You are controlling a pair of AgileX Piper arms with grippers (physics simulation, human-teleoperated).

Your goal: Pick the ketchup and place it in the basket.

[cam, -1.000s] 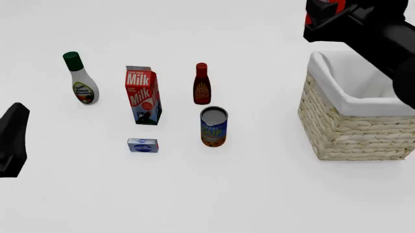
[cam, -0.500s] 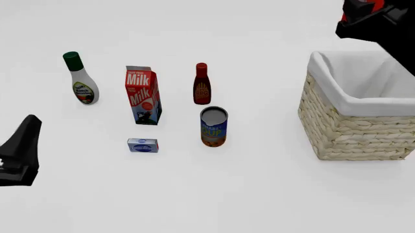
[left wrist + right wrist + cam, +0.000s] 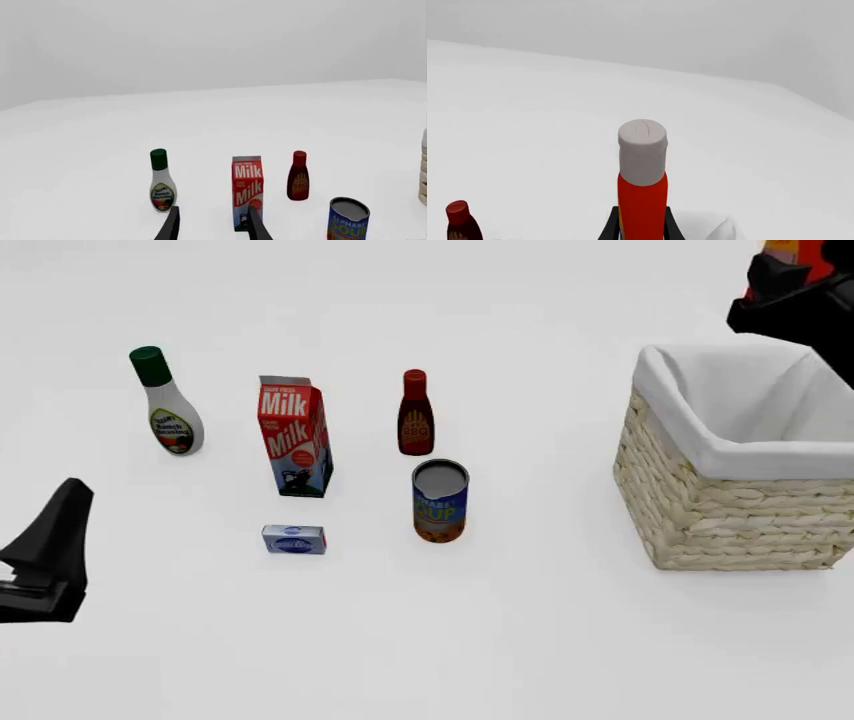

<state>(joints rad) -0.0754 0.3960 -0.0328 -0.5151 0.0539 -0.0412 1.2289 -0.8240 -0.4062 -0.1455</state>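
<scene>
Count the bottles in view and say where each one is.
3. The green-capped white bottle stands far left, the dark red bottle beyond the soup can, and the ketchup is held in the right gripper.

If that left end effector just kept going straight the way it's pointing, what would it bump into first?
Probably the milk carton. In the wrist view it stands just past the left end effector, nearer one finger than centred. Depth is unclear, so it might only be grazed.

Your white counter carries a dressing bottle, milk carton, dark sauce bottle, soup can, small box and the basket.
</scene>
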